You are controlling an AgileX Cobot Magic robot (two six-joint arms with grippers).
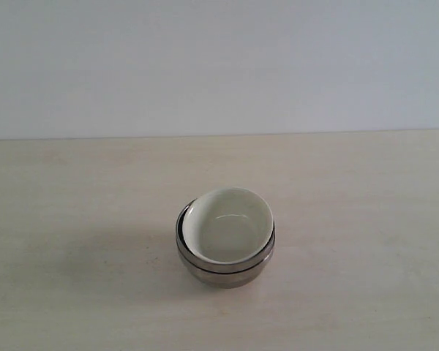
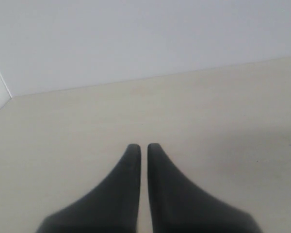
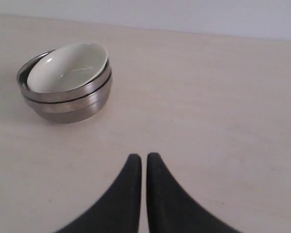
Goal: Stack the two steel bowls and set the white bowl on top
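Note:
The two steel bowls [image 1: 227, 266] sit nested one inside the other on the table's middle, seen also in the right wrist view as steel bowls [image 3: 70, 104]. The white bowl [image 1: 230, 223] rests tilted inside the top one; in the right wrist view the white bowl [image 3: 68, 67] leans the same way. My right gripper [image 3: 143, 157] is shut on nothing, well away from the stack. My left gripper [image 2: 140, 147] is shut over bare tabletop, with no bowl in its view. Neither gripper shows in the exterior view.
The pale wooden table [image 1: 73, 219] meets a plain white wall [image 1: 219, 66] along its far edge. A table corner [image 2: 9, 99] shows in the left wrist view.

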